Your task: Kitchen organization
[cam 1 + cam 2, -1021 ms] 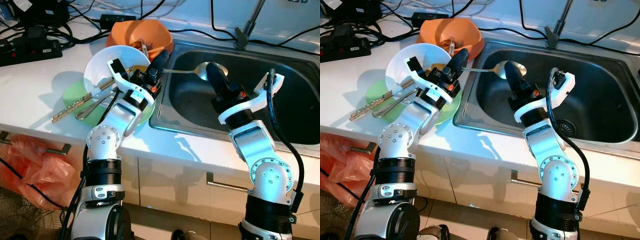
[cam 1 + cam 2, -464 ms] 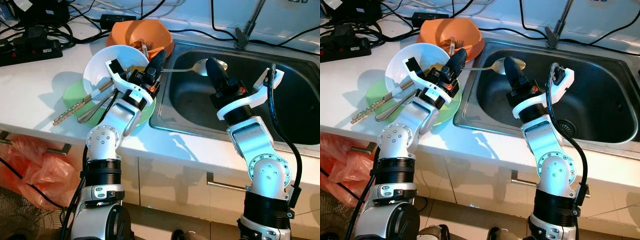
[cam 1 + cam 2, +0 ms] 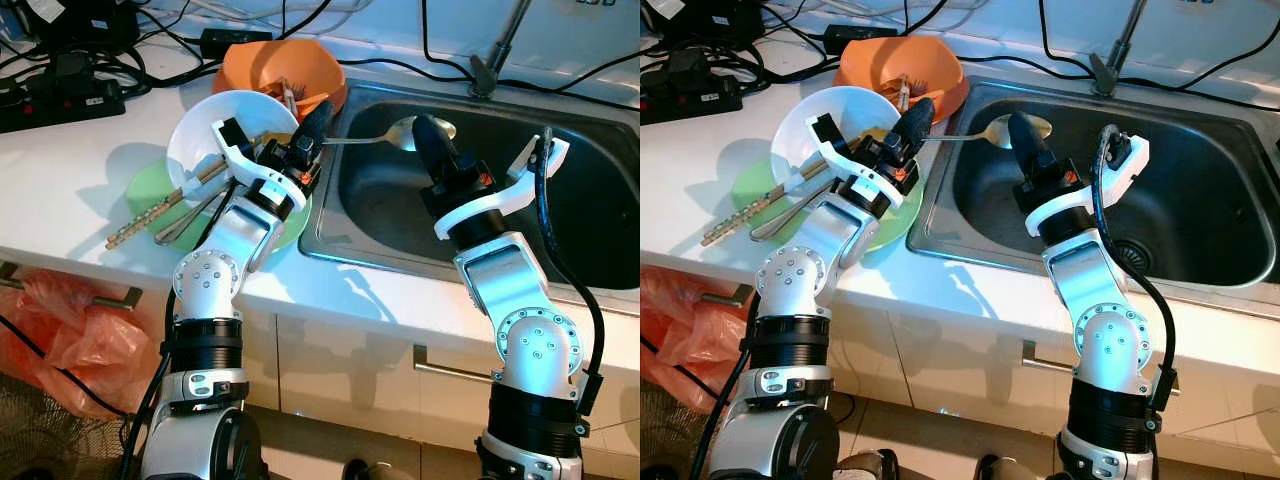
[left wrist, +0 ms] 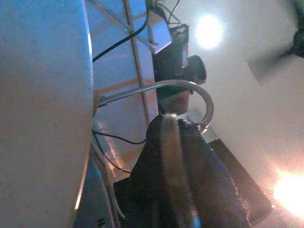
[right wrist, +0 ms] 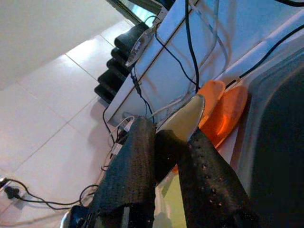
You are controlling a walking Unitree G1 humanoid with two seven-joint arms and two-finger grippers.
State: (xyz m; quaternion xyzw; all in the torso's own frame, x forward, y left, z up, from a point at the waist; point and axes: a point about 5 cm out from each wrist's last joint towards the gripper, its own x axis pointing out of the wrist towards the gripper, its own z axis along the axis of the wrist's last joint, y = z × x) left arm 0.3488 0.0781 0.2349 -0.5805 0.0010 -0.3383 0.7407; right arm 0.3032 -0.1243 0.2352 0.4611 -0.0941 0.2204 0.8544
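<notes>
So the spoon (image 3: pixel 385 137) is up in the air, stretched across the left edge of the sink (image 3: pixel 560 190). My left tool (image 3: pixel 313 118) is clamped on the handle end, and my right tool (image 3: pixel 428 133) sits right at the bowl end. From the right wrist cam its two fingers (image 5: pixel 133 175) look pinched on the spoon bowl, so I'd call this mid-handoff.

Everything else is waiting on the bench (image 3: pixel 70 190): white bowl (image 3: pixel 215 120) stacked on the green plate (image 3: pixel 145 190), chopsticks (image 3: pixel 150 212) and another utensil leaning out of it, orange bowl (image 3: pixel 270 65) behind with more stuff inside. I reckon the job's barely started, most of the pile is untouched.
</notes>
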